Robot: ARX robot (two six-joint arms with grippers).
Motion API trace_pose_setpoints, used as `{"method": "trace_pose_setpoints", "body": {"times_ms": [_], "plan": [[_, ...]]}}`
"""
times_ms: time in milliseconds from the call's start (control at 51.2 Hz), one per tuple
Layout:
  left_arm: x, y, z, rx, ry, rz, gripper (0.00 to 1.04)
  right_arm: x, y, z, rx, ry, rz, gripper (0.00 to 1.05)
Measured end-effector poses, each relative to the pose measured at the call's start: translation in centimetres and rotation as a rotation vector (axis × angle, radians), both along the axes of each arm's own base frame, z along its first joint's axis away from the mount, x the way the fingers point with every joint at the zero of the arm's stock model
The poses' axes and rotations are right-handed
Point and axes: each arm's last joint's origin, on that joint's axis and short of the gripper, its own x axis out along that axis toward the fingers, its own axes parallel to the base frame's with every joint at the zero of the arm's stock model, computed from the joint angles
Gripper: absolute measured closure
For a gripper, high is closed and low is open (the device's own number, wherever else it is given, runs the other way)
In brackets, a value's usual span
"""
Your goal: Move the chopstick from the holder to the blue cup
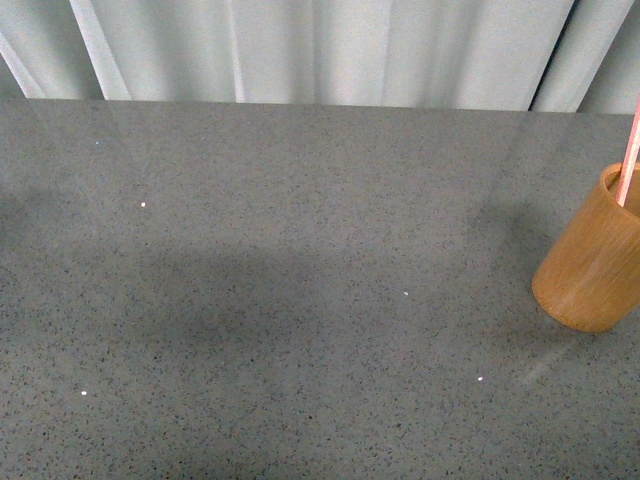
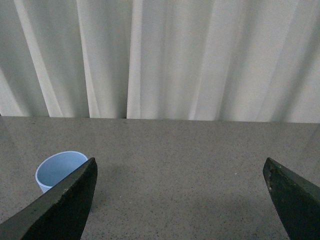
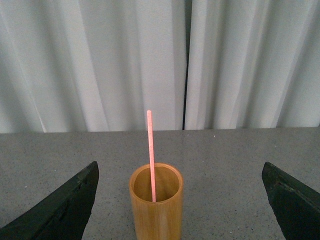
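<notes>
The tan wooden holder [image 1: 592, 262] stands at the table's right edge in the front view, with one pinkish-red chopstick [image 1: 630, 152] rising out of it. In the right wrist view the holder [image 3: 156, 205] sits upright between the dark fingers of my right gripper [image 3: 180, 172], which is open with nothing held; the chopstick [image 3: 151, 152] leans inside it. The blue cup [image 2: 59, 169] shows only in the left wrist view, partly behind one finger of my open left gripper [image 2: 180, 170]. Neither arm appears in the front view.
A grey speckled table [image 1: 300, 300] spreads across the front view. Pale pleated curtains [image 1: 320, 50] hang along its far edge.
</notes>
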Motion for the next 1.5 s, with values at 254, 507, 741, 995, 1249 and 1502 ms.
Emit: {"method": "trace_pose_setpoints", "body": {"times_ms": [254, 507, 741, 995, 1249, 1502], "plan": [[0.0, 0.0, 0.0, 0.0, 0.0, 0.0, 0.07, 0.0, 0.0, 0.0, 0.0, 0.0, 0.0, 0.1], [0.0, 0.0, 0.0, 0.0, 0.0, 0.0, 0.07, 0.0, 0.0, 0.0, 0.0, 0.0, 0.0, 0.1], [0.0, 0.0, 0.0, 0.0, 0.0, 0.0, 0.07, 0.0, 0.0, 0.0, 0.0, 0.0, 0.0, 0.1], [0.0, 0.0, 0.0, 0.0, 0.0, 0.0, 0.07, 0.0, 0.0, 0.0, 0.0, 0.0, 0.0, 0.1], [1.0, 0.3, -0.5, -0.106, 0.202, 0.161, 0.07, 0.0, 0.0, 0.0, 0.0, 0.0, 0.0, 0.1], [10.0, 4.7, 4.4, -0.012, 0.521, 0.25, 0.07, 0.0, 0.0, 0.0, 0.0, 0.0, 0.0, 0.1]]}}
